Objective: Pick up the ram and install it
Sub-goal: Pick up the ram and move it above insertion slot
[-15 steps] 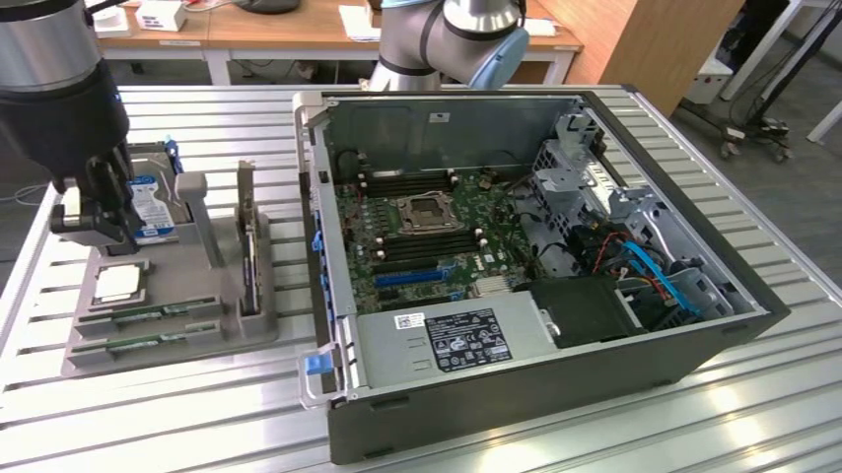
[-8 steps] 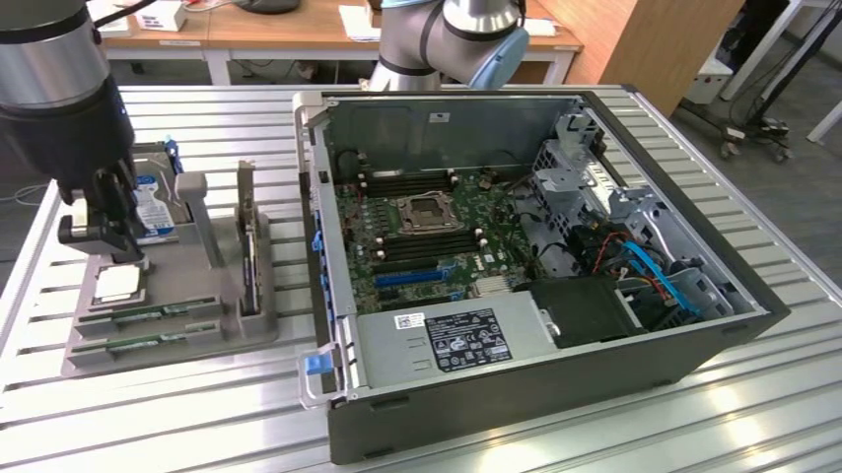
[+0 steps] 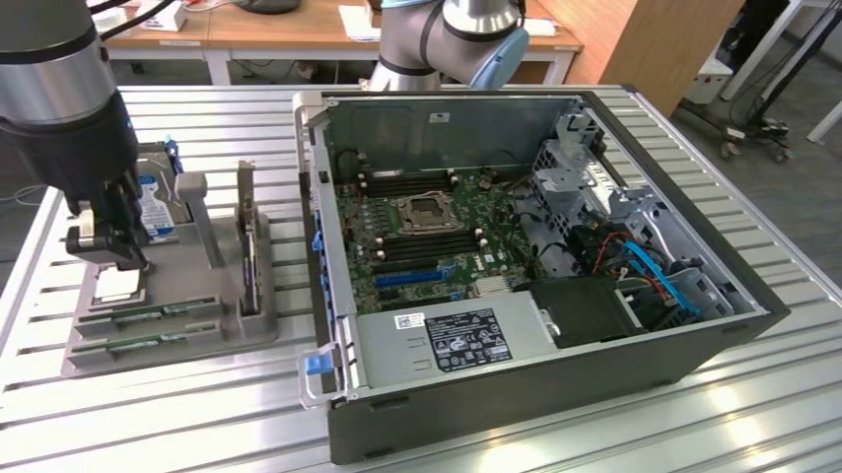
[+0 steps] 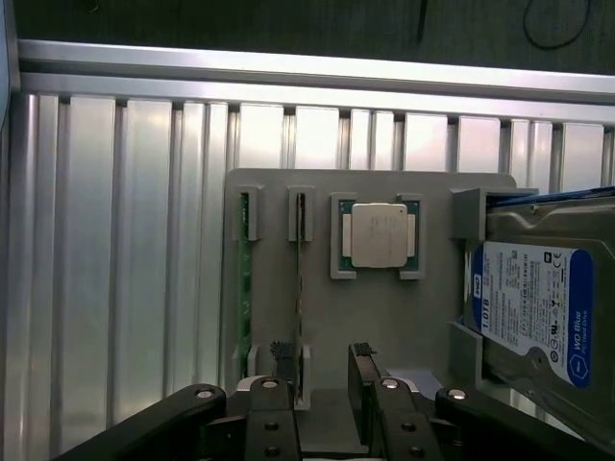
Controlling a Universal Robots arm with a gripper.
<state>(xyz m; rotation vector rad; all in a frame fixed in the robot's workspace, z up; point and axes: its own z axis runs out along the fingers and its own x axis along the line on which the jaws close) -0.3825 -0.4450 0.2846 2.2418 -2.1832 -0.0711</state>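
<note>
1. The slatted tabletop carried a grey tray.
2. An open computer case stood just beside the tray.
3. A blue-labelled hard drive sat at one end of the tray.
4. The claw hung over the tray, spread, holding nothing.
5. The ram stood on edge in a tray slot, a second stick beside it.
6. A processor chip lay in the tray's square pocket.
</note>
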